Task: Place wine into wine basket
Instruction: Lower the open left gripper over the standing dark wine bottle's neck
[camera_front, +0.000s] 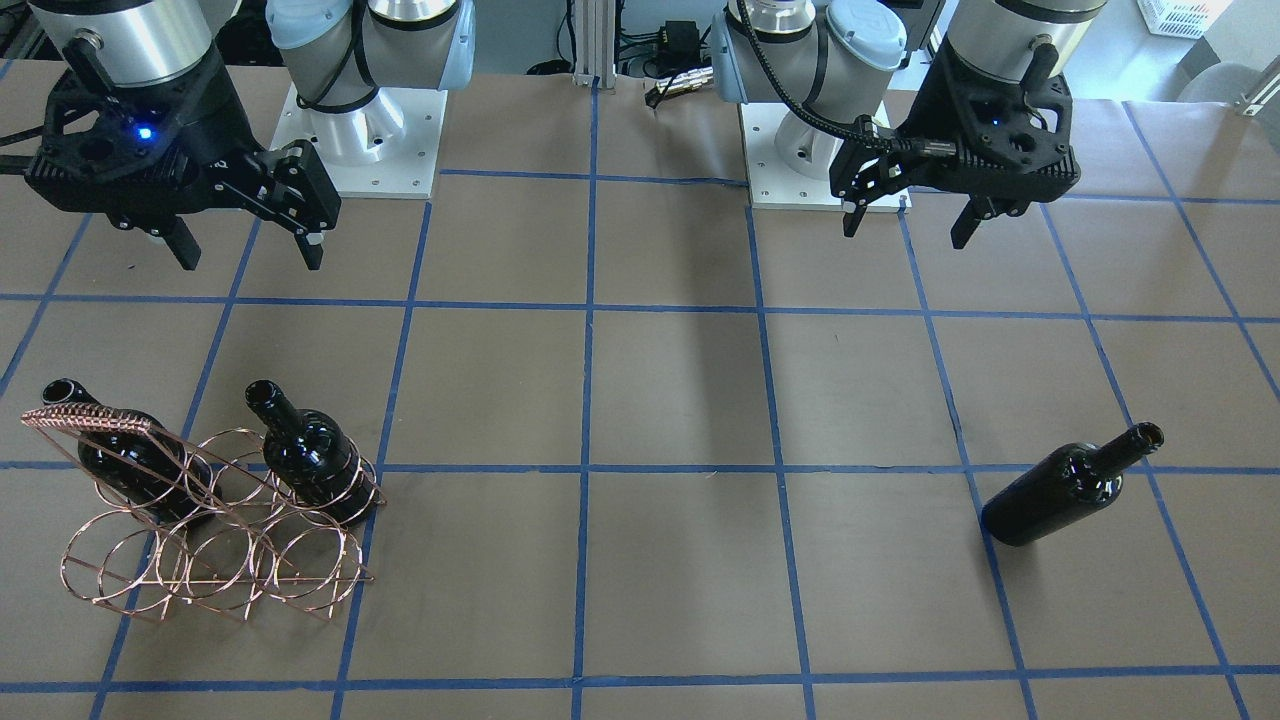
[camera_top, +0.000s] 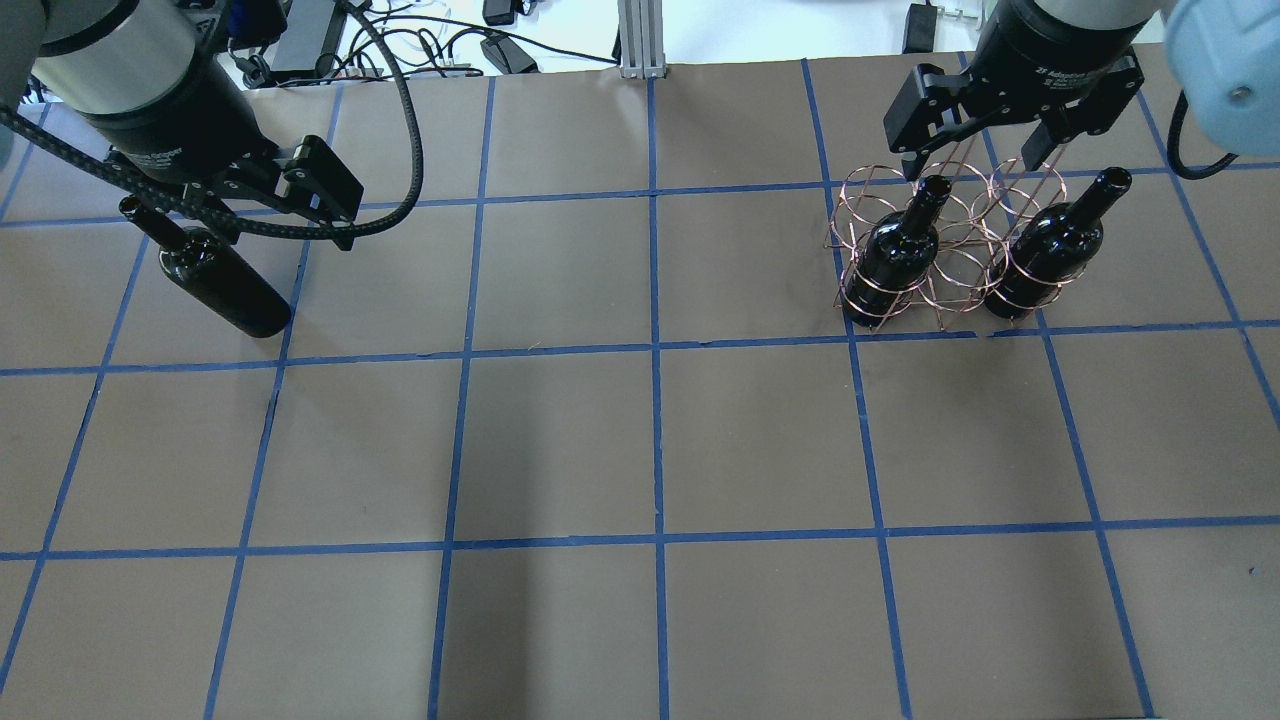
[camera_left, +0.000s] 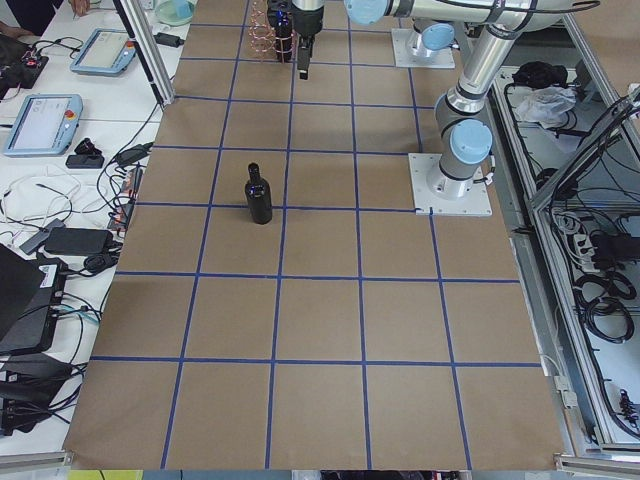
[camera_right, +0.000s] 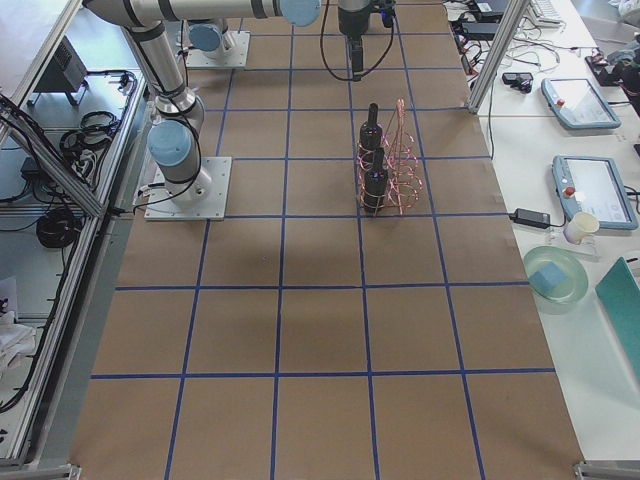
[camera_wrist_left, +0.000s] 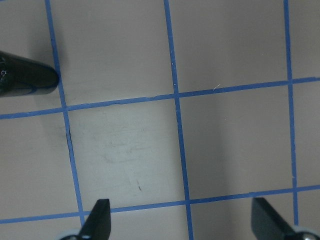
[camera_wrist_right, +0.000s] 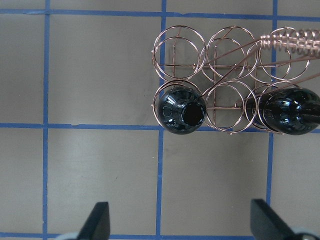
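Observation:
One dark wine bottle (camera_front: 1060, 490) stands alone on the table; it also shows in the overhead view (camera_top: 215, 280) and at the left wrist view's left edge (camera_wrist_left: 25, 77). My left gripper (camera_front: 908, 228) hangs open and empty above the table, on the robot's side of that bottle (camera_wrist_left: 182, 220). The copper wire wine basket (camera_front: 215, 540) stands with its rings facing up (camera_wrist_right: 225, 50). Two more bottles (camera_wrist_right: 182, 110) (camera_wrist_right: 287, 112) stand upright in the outer rings of the row nearer the robot. My right gripper (camera_front: 252, 262) hangs open and empty above the basket's near side (camera_wrist_right: 182, 220).
The table is brown paper with a blue tape grid. The two arm bases (camera_front: 360, 130) (camera_front: 810, 150) stand at the robot's edge. The basket's middle ring and its far row (camera_wrist_right: 225, 47) hold nothing. Benches with tablets and cables (camera_left: 60, 120) line the table's side opposite the robot.

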